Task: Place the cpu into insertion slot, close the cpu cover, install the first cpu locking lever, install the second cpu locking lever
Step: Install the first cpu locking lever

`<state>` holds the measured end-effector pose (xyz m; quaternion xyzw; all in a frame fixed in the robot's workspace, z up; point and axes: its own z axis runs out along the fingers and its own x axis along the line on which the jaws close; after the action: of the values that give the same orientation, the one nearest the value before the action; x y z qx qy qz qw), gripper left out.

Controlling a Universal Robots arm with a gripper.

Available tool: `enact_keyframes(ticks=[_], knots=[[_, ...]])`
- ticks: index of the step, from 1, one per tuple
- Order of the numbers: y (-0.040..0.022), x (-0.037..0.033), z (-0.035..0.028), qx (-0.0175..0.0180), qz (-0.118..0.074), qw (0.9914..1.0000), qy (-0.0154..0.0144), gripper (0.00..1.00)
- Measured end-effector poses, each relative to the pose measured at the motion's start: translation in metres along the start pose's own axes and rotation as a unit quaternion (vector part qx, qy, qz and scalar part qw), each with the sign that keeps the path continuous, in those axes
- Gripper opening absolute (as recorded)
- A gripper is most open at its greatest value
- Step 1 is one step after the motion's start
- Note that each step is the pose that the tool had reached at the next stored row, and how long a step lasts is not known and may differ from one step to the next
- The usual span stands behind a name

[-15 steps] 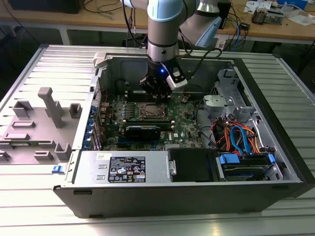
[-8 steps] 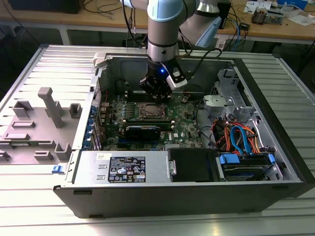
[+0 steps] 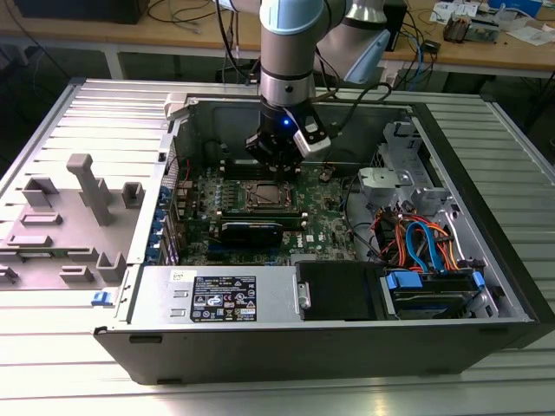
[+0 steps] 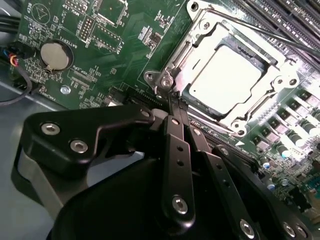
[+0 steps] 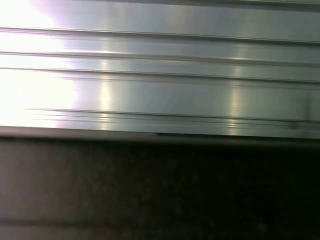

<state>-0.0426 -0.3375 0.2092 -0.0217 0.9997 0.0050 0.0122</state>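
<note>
Ribbed metal tabletop [image 3: 520,165] carries an open computer case [image 3: 312,351] lying on its side, with grey moulded fixtures [image 3: 82,212] set on the tabletop beside the case toward the exterior view's left. Inside the case, a green motherboard [image 3: 334,221] fills the middle, a silver-grey power supply box with a label [image 3: 221,299] lies along the case's near wall, and a bundle of blue, orange and red cables [image 3: 425,243] sits toward the corner at the exterior view's right. The 1 robot arm [image 3: 290,43] reaches down into the case from the far edge, and its black gripper [image 3: 276,156] hangs just above the board at the far side of the insertion slot [image 3: 264,197]. In the second wrist view the gripper [image 4: 172,97] shows its 2 dark fingers [image 4: 175,130] drawn narrowly together, their tips meeting at the corner of the socket frame beside a silvery screw post, with nothing visibly clamped between them. The cpu [image 4: 225,80] lies flat in the insertion slot [image 4: 187,47], its pale metal top showing through the square opening of the cpu cover [image 4: 210,32], which lies down around it. A round coin battery [image 4: 54,56] sits on the board well apart from the socket. A thin metal lever rod [image 4: 260,31] runs along the socket's far side.
</note>
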Motion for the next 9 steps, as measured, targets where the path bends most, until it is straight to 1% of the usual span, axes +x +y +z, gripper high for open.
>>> enact_keyframes(ticks=[3, 9], knots=[[0.0000, -0.0001, -0.0046, 0.0000, 0.000, 1.00000, 0.0001, 0.11], [-0.0007, -0.0002, -0.0057, 0.0000, 0.000, 1.00000, 0.0001, 0.11]])
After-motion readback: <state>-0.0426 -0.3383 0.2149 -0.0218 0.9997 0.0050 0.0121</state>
